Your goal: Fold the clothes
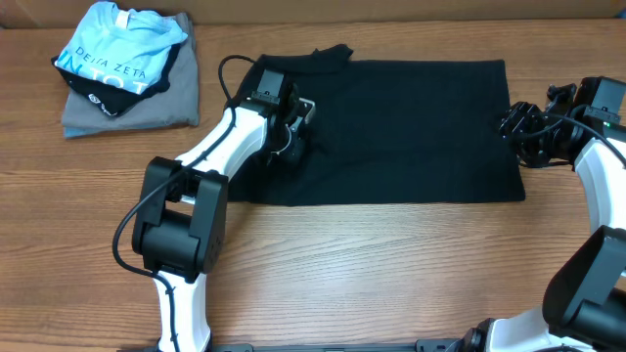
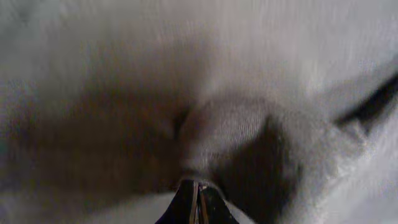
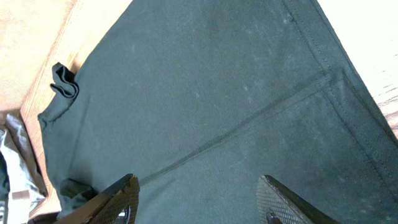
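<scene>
The black T-shirt [image 1: 401, 127] lies spread flat across the middle of the table, its left part folded over. My left gripper [image 1: 291, 132] sits on the shirt's left side and is shut on a pinch of its cloth [image 2: 217, 137], which bunches up just beyond the closed fingertips [image 2: 198, 186]. My right gripper [image 1: 518, 132] hovers at the shirt's right edge. In the right wrist view its fingers [image 3: 199, 199] are wide open and empty above the black cloth [image 3: 205, 87], near a hem seam.
A light blue shirt with white lettering [image 1: 117, 49] lies on a folded grey shirt [image 1: 137, 98] at the back left of the wooden table [image 1: 372, 274]. A cardboard wall runs along the back edge.
</scene>
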Controlling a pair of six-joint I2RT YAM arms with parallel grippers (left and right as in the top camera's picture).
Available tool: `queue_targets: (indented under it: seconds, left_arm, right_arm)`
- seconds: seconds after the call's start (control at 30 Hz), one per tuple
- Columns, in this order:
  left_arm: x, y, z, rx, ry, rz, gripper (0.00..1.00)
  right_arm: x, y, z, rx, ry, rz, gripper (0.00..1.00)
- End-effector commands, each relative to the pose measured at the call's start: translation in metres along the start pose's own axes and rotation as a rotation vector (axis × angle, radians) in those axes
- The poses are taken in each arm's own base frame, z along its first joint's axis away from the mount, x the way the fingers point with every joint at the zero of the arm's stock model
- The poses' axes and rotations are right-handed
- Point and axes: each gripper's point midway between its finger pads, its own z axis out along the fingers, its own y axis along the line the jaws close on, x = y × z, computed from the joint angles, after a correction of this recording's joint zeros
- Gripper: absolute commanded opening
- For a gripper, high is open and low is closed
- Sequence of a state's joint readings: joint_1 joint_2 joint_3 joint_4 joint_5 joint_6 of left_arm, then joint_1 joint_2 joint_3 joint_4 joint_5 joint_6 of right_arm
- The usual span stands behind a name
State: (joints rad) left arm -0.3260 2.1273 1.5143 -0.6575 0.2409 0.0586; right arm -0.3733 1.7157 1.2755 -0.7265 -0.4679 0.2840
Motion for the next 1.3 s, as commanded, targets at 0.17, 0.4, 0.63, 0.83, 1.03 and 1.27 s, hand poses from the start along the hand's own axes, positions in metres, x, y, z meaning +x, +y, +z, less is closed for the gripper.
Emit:
queue_targets:
  seconds: [0.17,0.4,0.63,0.83,1.03,1.27]
  left_arm:
    - [-0.078,-0.002,-0.027,0.034,-0.298,-0.161,0.06]
    - [-0.098,0.004,-0.092,0.005,-0.250,-0.120,0.18]
    - [-0.028,-0.013,-0.080,0.015,0.043,-0.044,0.04]
    - [0.013,-0.019,-0.030,0.022,0.118,-0.021,0.04]
    - [0.001,-0.011,0.002,0.016,-0.025,-0.038,0.04]
    - [-0.080,-0.011,-0.011,0.051,-0.372,-0.154,0.04]
  right_arm:
    - [-0.008,0.009,-0.010,-0.015,-0.029,-0.021,0.62]
    - [-0.006,0.008,-0.010,-0.012,-0.021,-0.017,0.62]
    - [-0.006,0.008,-0.010,-0.012,-0.022,-0.017,0.63]
    - [-0.006,0.007,-0.010,-0.006,-0.025,-0.016,0.64]
    - [-0.009,0.006,-0.010,0.003,-0.035,-0.020,0.64]
    - [-0.009,0.004,-0.010,0.014,-0.038,-0.019,0.63]
